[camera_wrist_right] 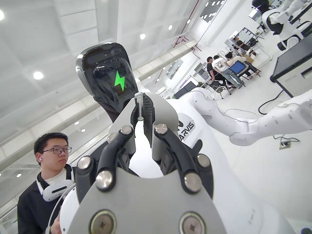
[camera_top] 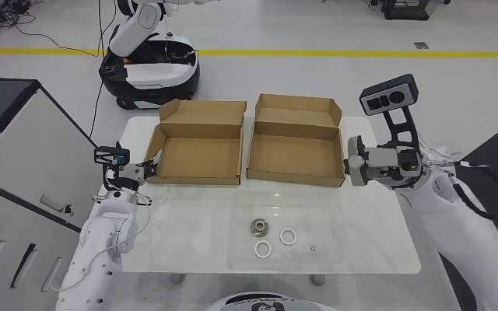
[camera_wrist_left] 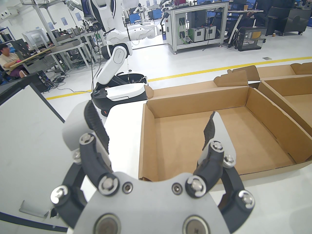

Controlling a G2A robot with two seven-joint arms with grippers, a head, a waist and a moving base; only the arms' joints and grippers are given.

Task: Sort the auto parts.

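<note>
Two open cardboard boxes stand side by side at the back of the white table (camera_top: 194, 233): a left box (camera_top: 198, 155) and a right box (camera_top: 296, 155), both bare inside. Near the front lie a metal hub (camera_top: 259, 227), two white rings (camera_top: 288, 236) (camera_top: 263, 249) and a tiny part (camera_top: 312, 249). My left gripper (camera_wrist_left: 151, 109) is open and holds nothing, at the left box's (camera_wrist_left: 219, 132) near left corner. My right gripper (camera_wrist_right: 140, 109) is shut on a threaded metal bolt (camera_wrist_right: 139, 103), raised beside the right box's right edge and pointing up and left.
Another white robot on a dark base (camera_top: 152, 74) stands behind the table. A dark-edged panel (camera_top: 31, 148) flanks the table's left side. A person in black (camera_wrist_right: 46, 171) stands off the table.
</note>
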